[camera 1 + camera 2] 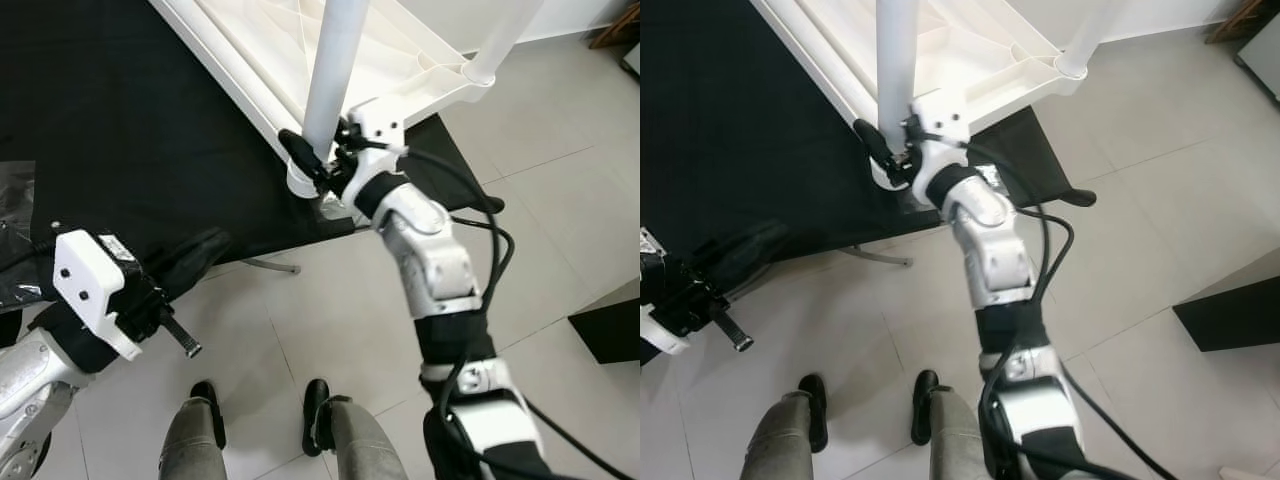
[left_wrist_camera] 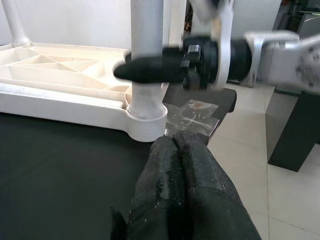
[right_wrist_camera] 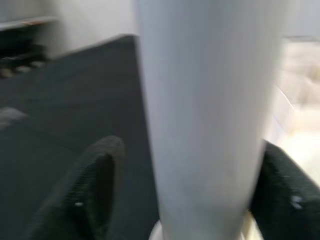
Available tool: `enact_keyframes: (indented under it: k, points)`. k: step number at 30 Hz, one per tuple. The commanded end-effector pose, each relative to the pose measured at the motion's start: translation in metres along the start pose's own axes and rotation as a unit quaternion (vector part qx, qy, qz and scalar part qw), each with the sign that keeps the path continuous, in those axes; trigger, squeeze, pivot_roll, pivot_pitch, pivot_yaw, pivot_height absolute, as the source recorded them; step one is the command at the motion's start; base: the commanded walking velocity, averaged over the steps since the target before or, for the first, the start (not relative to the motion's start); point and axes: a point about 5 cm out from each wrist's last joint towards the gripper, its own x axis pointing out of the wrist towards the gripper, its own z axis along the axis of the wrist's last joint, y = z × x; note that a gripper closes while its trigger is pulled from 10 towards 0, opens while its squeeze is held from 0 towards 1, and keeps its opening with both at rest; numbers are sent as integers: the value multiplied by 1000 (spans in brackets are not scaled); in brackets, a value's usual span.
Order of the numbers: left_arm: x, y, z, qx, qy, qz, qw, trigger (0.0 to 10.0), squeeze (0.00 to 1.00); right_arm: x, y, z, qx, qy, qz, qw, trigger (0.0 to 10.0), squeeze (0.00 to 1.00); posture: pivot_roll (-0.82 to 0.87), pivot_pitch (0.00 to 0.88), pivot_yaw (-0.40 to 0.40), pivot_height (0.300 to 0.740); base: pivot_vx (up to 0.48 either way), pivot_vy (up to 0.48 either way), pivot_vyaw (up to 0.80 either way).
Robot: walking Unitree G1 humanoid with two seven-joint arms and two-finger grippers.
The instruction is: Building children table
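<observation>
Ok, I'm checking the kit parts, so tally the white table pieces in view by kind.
Upside-down tabletop: 1
Legs standing in its corner sockets: 3, the near leg with the right claw around it and two far legs
Total: 4

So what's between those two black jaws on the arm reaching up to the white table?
A white table leg stands between the right gripper's jaws, just above its socket in the upturned tabletop. The right wrist view shows this best.
</observation>
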Motion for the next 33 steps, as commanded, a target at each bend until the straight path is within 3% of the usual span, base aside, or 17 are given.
enact_keyframes:
  k: [1,4,6,13,18,19,21,22,29,32,33]
  points:
    - [-3,-1,-2,-3,5,-1,1000,10000,0,2,4,5,-12,-4,75,997,10000,0,96,398,-158,740,0,0,0]
    - [-6,2,0,4,8,5,1000,10000,0,4,-11,27,-75,3,179,981,10000,0,106,403,-169,740,0,0,0]
    - [-7,2,1,6,9,8,1000,10000,0,5,-18,32,-84,8,204,975,10000,0,110,407,-169,740,0,0,0]
    - [-9,2,3,9,13,10,1000,10000,0,10,-29,40,-74,30,290,954,10000,0,124,414,-169,740,0,0,0]
    - [-10,1,4,10,14,10,1000,10000,0,12,-31,44,-64,38,317,946,10000,0,133,419,-171,740,0,0,0]
    - [-11,1,4,10,15,11,1000,10000,0,13,-32,44,-60,45,329,941,9059,0,137,422,-172,740,0,0,0]
    - [-11,1,5,10,15,11,1000,10000,0,13,-33,44,-58,49,341,937,9059,0,137,422,-172,740,0,0,0]
    - [-12,1,5,10,16,12,1000,10000,0,13,-33,44,-56,53,350,934,0,0,139,423,-172,740,0,0,0]
    - [-12,0,5,8,16,12,1000,10000,0,12,-35,43,-55,66,380,921,0,0,134,430,-168,740,0,0,0]
    - [-12,-1,5,6,16,11,1000,10000,0,12,-36,41,-59,69,372,924,0,0,133,435,-168,740,0,0,0]
    - [-12,-1,5,6,17,11,1000,10000,0,13,-37,38,-69,73,346,933,0,0,133,437,-169,740,0,0,0]
